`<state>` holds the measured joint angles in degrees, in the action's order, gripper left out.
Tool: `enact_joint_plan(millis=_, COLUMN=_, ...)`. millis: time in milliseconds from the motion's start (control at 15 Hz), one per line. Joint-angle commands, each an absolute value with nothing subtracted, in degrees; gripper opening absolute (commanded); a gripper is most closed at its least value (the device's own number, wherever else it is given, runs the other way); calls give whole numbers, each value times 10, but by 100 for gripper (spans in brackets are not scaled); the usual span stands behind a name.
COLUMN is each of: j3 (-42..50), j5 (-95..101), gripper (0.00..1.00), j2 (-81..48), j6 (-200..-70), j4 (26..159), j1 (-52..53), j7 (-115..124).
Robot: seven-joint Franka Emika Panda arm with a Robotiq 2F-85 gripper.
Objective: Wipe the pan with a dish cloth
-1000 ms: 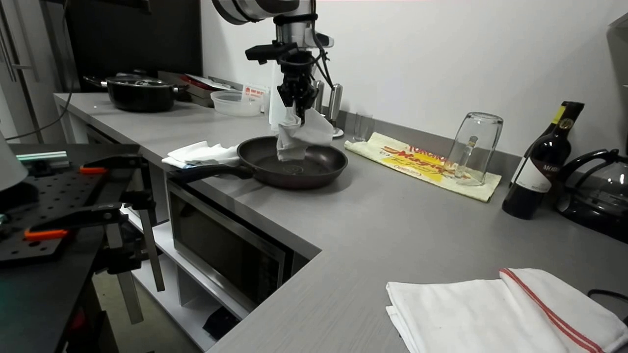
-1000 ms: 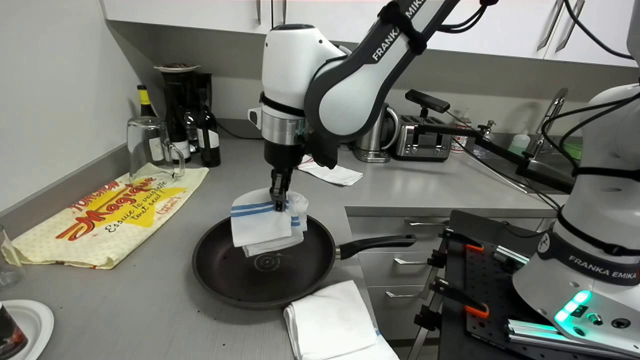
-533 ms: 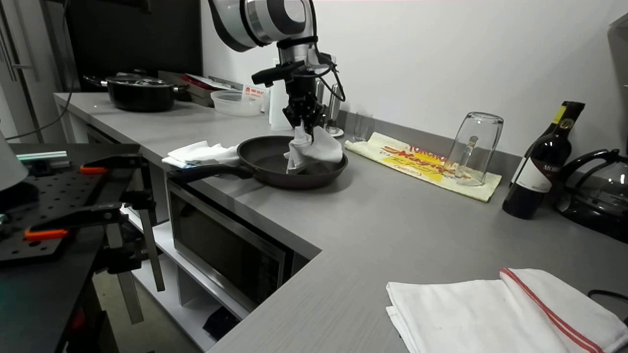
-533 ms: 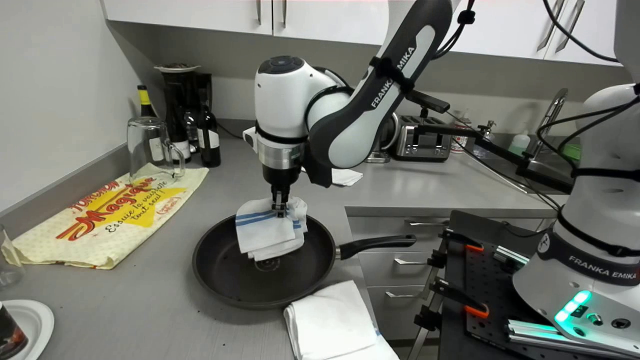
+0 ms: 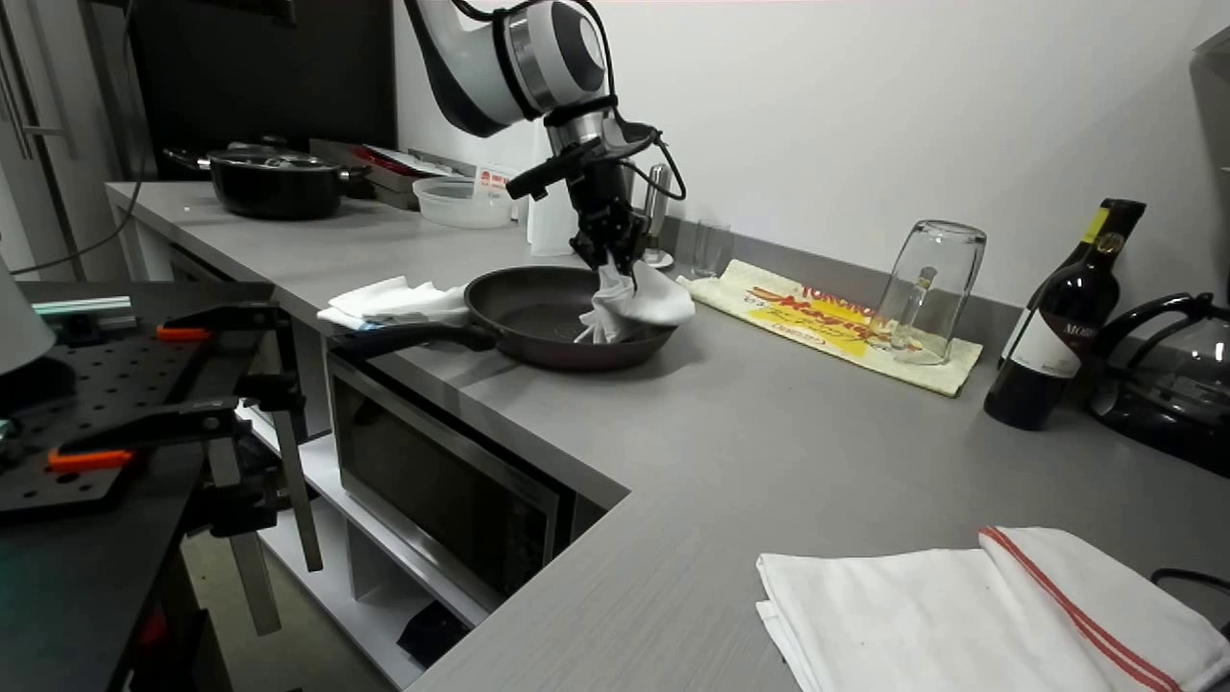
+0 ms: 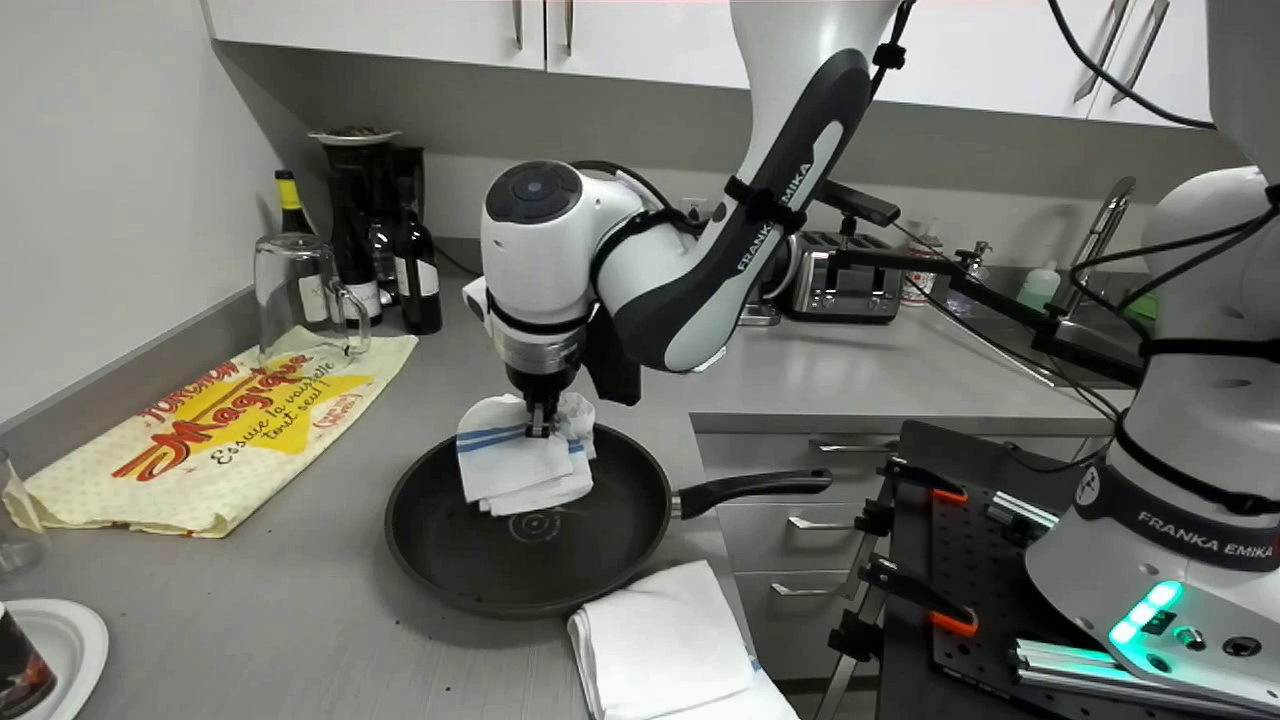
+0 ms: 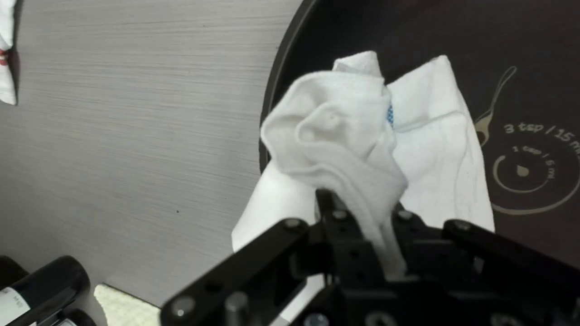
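Note:
The dark frying pan stands on the grey counter; its bare inside shows in both exterior views [image 5: 533,322] [image 6: 520,575] and in the wrist view [image 7: 539,59]. My gripper [image 6: 540,425] is shut on a white dish cloth [image 6: 515,470] with blue stripes. The cloth hangs from the fingers into the pan and covers part of its rim on the side away from the handle [image 6: 755,488]. In the wrist view the cloth [image 7: 335,113] is bunched between the jaws of the gripper [image 7: 362,203]. Its lower part seems to touch the pan's inside; the exact contact is hidden.
A folded white cloth [image 6: 670,640] lies close beside the pan. A yellow printed cloth [image 6: 240,430] bears an upturned glass mug [image 6: 300,290]. Wine bottles [image 5: 1057,327], a black pot [image 5: 279,183] and a red-striped towel [image 5: 913,615] also stand or lie on the counter.
My gripper and the cloth have moved down and toward the pan's side by the yellow cloth, and the wrist has tilted. The pan has not visibly moved.

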<state>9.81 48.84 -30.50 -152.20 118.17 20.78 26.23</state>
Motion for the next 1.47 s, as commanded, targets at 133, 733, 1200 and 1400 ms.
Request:
enact_joint_plan(millis=133, j3=109, j5=583, gripper=3, j2=-347, j6=-1497, j4=1137, j1=213, j7=345)
enact_joint_plan(millis=733, j3=80, j5=658, gripper=3, j2=-382, j6=-1462, j4=1115, j1=187, j7=407)
enact_joint_plan(millis=1200, j3=57, j5=685, gripper=3, j2=-401, j6=-1440, j4=1104, j1=168, j7=422)
enact_joint_plan(millis=1400, j3=48, j5=691, gripper=3, j2=-411, j6=-1432, j4=1102, j1=164, j7=419)
